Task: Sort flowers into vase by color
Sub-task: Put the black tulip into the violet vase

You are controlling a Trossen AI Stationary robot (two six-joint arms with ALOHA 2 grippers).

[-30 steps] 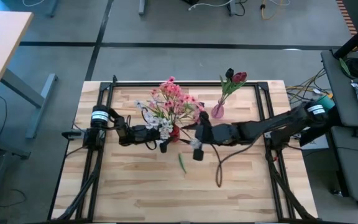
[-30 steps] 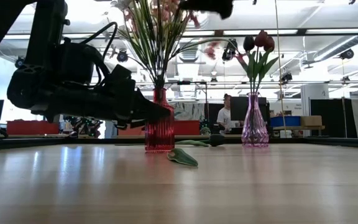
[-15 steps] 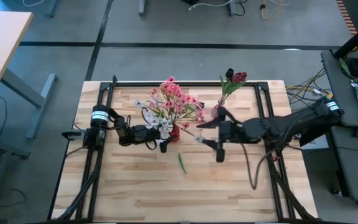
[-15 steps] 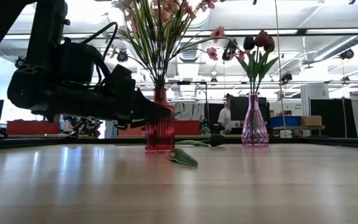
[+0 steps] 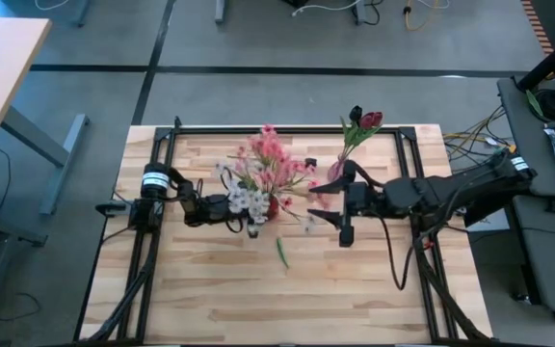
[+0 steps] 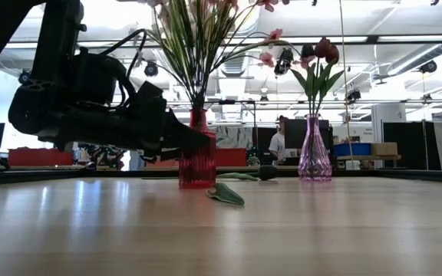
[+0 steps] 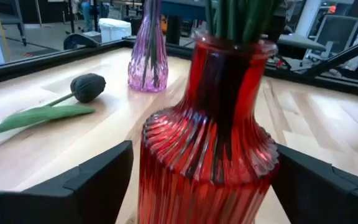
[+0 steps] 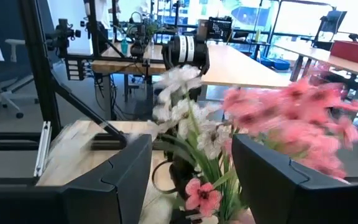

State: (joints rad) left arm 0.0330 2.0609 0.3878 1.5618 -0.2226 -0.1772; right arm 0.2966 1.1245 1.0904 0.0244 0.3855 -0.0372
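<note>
Flowers (image 5: 263, 164) now sit in the red vase (image 5: 272, 204); my right claw (image 5: 342, 210) backed off, open and empty; my left claw (image 5: 250, 214) loosening, open around it.

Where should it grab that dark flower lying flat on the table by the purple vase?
Probably on the thin green stem just behind the dark bud, coming straight down from above. It lies flat on the table, so only its top is free. The stem is slim enough to pinch across, and the round bud looks soft. The purple vase stands close, so keep to the stem side.
</note>
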